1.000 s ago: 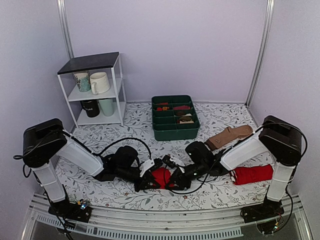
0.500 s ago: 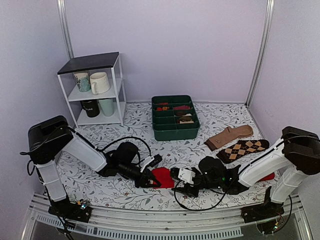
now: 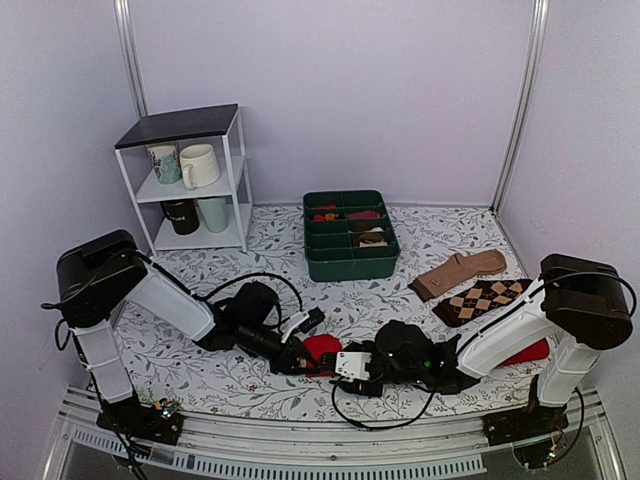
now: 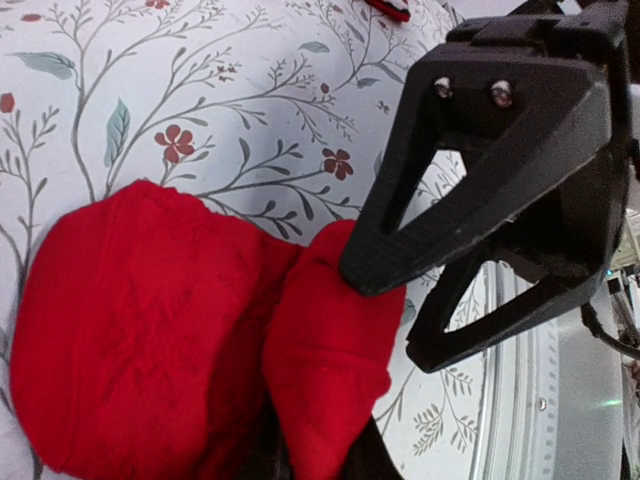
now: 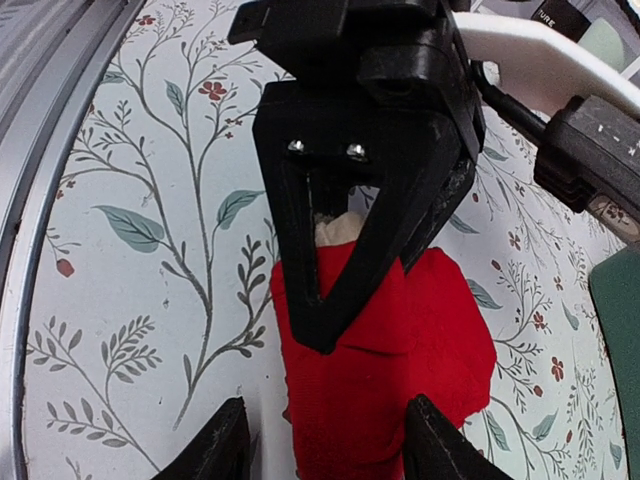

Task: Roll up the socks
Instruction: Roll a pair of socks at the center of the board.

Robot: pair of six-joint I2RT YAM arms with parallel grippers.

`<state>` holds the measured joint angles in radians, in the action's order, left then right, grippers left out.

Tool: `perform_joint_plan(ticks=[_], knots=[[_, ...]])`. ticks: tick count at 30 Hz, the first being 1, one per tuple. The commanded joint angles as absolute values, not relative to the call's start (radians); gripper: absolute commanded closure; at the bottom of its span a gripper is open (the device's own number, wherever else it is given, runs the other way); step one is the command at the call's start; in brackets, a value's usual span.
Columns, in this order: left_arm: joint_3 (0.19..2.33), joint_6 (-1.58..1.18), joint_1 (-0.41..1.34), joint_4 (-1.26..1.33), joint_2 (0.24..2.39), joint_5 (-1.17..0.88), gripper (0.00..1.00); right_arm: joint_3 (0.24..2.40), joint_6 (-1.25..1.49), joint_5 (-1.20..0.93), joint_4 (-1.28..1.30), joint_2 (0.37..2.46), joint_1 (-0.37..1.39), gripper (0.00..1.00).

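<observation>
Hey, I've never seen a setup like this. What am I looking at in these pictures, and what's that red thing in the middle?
These are two robot arms bolted at the near edge of a flower-patterned table, each ending in a two-finger gripper. The wide picture looks down from above and behind; the other two come from wrist cameras. On it sit a green bin, a mug shelf, a brown sock and an argyle sock. The red thing is bundled socks: the left gripper is pinched shut on them, the right gripper is open, straddling them.
</observation>
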<state>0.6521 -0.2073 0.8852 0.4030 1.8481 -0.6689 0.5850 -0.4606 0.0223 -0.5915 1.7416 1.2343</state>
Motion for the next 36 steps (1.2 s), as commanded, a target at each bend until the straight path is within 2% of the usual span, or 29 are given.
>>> perform_joint_plan(ticks=[1, 5, 10, 13, 19, 26, 28, 29, 36], knots=[[0.605, -0.216, 0.881, 0.197, 1.916, -0.623, 1.00, 0.615, -0.445, -0.015, -0.559, 1.799, 1.243, 0.50], [0.603, -0.213, 0.883, 0.202, 1.917, -0.626, 1.00, 0.639, -0.431, 0.016, -0.551, 1.834, 1.243, 0.54], [0.603, -0.209, 0.883, 0.208, 1.917, -0.624, 0.98, 0.687, -0.386, -0.003, -0.464, 1.885, 1.230, 0.67], [0.601, -0.204, 0.883, 0.214, 1.919, -0.627, 0.97, 0.696, -0.334, -0.005, -0.423, 1.911, 1.223, 0.69], [0.609, -0.161, 0.883, 0.216, 1.891, -0.596, 0.88, 0.705, -0.230, -0.044, -0.327, 1.921, 1.198, 0.83], [0.612, -0.043, 0.888, 0.214, 1.728, -0.508, 0.87, 0.715, -0.138, -0.139, -0.211, 1.929, 1.159, 0.85], [0.598, -0.011, 0.891, 0.224, 1.672, -0.500, 0.75, 0.725, -0.128, -0.158, -0.182, 1.935, 1.149, 0.86], [0.590, 0.000, 0.893, 0.229, 1.645, -0.496, 0.72, 0.733, -0.124, -0.169, -0.171, 1.938, 1.143, 0.86], [0.468, 0.068, 0.962, 0.323, 1.472, -0.414, 0.69, 0.789, -0.114, -0.276, -0.065, 1.961, 1.106, 0.85]])
